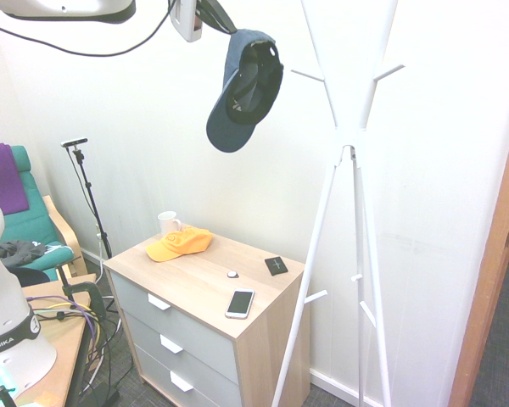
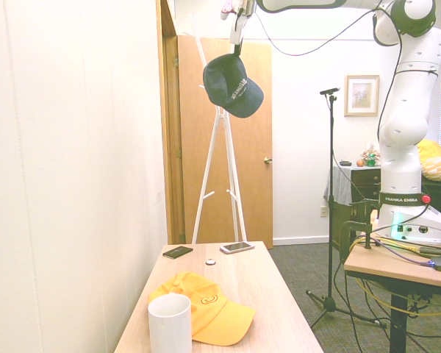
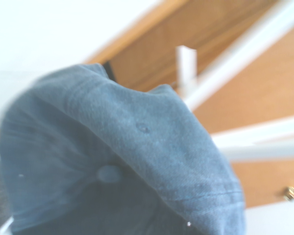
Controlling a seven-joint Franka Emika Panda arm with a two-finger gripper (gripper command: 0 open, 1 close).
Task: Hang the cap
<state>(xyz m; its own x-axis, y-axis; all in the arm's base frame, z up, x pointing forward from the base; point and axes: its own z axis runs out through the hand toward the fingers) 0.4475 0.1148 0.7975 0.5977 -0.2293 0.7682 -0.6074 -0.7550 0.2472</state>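
Your pincer (image 1: 234,31) is shut on the blue cap (image 1: 242,91), high up and to the left of the white coat stand (image 1: 354,146). You're at the carrying part; next, bring the cap right, to a peg (image 1: 308,75).

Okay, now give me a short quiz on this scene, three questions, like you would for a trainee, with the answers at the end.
1. True or false: the blue cap is already hanging on the white coat stand.
2. Multiple choice: what stands right beside the yellow cap on the dresser? A) the phone, B) the white mug, C) a lamp.
3. Fill in the blank: the blue cap is held up by the robot's ____.

Key: 1. False; 2. B; 3. gripper
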